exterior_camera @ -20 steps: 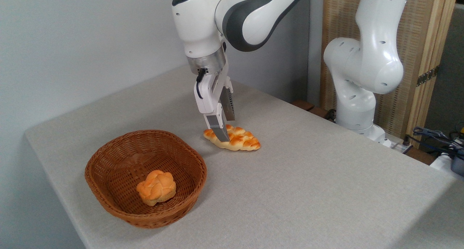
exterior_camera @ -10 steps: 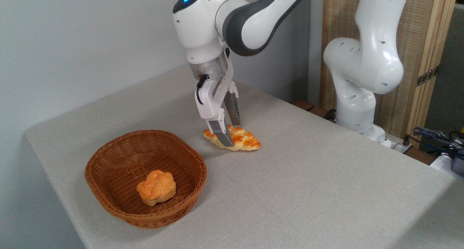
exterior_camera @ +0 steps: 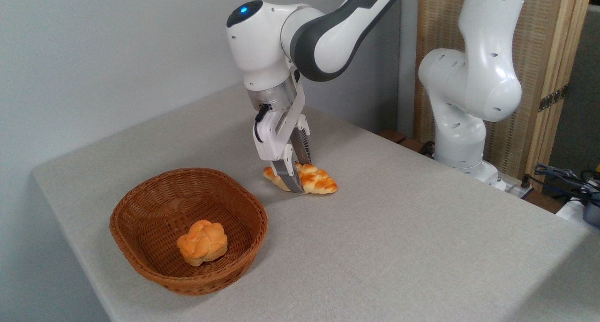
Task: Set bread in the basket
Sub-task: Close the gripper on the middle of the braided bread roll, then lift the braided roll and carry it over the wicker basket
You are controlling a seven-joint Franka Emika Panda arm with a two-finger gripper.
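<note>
**A:** Where is the bread (exterior_camera: 313, 180)?

**B:** On the grey tabletop (exterior_camera: 398, 247), just beyond the basket (exterior_camera: 140, 228) and up to its right, apart from the rim. It is a long braided loaf with pointed ends, a glossy golden-orange crust and paler sides.

**A:** Is the robot holding it?

**B:** The gripper (exterior_camera: 298, 177) is down over the loaf's left half. One of the fingers (exterior_camera: 288, 176) stands in front of the loaf, the other behind it, so they straddle it. Whether they have clenched on it or merely bracket it, I cannot tell. The loaf looks to be resting on the tabletop.

**A:** So how far along is the task?

**B:** Early, I judge. The grasp is being made; lifting, carrying and lowering into the basket all remain.

**A:** Describe the basket.

**B:** Oval, shallow, brown woven wicker with a thick rim. Inside, toward its near right side, sits a small round knotted bun (exterior_camera: 202, 242), same orange crust.
</note>
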